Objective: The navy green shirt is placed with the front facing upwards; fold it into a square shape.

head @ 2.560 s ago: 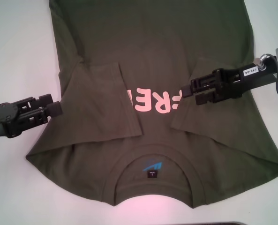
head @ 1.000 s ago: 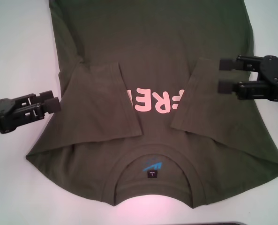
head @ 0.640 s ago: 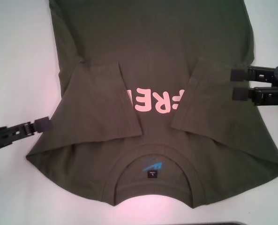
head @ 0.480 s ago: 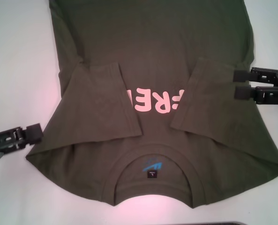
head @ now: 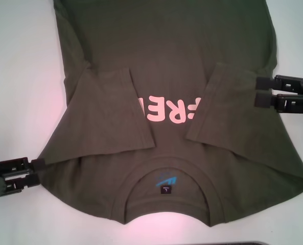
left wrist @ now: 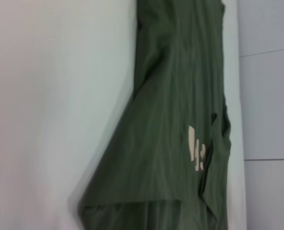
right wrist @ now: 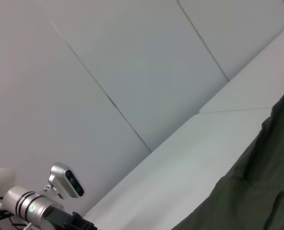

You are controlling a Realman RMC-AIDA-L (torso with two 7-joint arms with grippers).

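The navy green shirt [head: 166, 56] lies flat on the white table, collar [head: 166, 176] toward me, with both sleeves folded inward over the ends of the pink letters [head: 166, 109]. My left gripper [head: 36, 171] is low at the shirt's left shoulder corner, open, its fingertips on either side of the cloth edge. Open as well, my right gripper [head: 261, 91] hovers at the shirt's right side, just beyond the folded right sleeve [head: 228, 102]. The left wrist view looks along the shirt [left wrist: 175, 120]; the right wrist view catches only a strip of cloth [right wrist: 256, 196].
White table [head: 18, 61] shows on both sides of the shirt. A dark object [head: 253, 243] sits at the near edge. In the right wrist view there are wall panels and part of the left arm [right wrist: 36, 206].
The right gripper let go of the folded right sleeve and drew back to the shirt's right edge. The left gripper moved toward me, from beside the left sleeve to the shoulder corner.
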